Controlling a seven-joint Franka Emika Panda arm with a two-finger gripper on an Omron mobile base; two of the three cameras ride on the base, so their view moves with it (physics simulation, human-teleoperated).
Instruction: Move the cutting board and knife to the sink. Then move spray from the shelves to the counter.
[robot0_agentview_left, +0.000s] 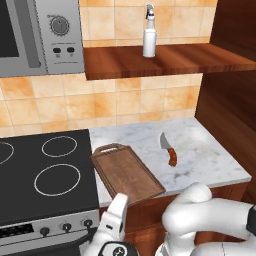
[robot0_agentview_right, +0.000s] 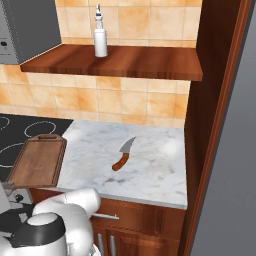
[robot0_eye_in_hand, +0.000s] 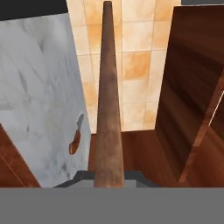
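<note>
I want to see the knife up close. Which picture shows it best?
The right base view: the knife lies whole on the marble counter. The left base view shows it smaller; the hand view shows it sideways.

Orange-tiled wall (robot0_agentview_left: 125, 107); microwave (robot0_agentview_left: 40, 35) upper left; black stovetop (robot0_agentview_left: 45, 172); dark wood side panel (robot0_agentview_right: 210, 100).

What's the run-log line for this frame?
end effector: shut on cutting board edge | board: lifted clear of counter | knife: on counter | spray: on shelves
</note>
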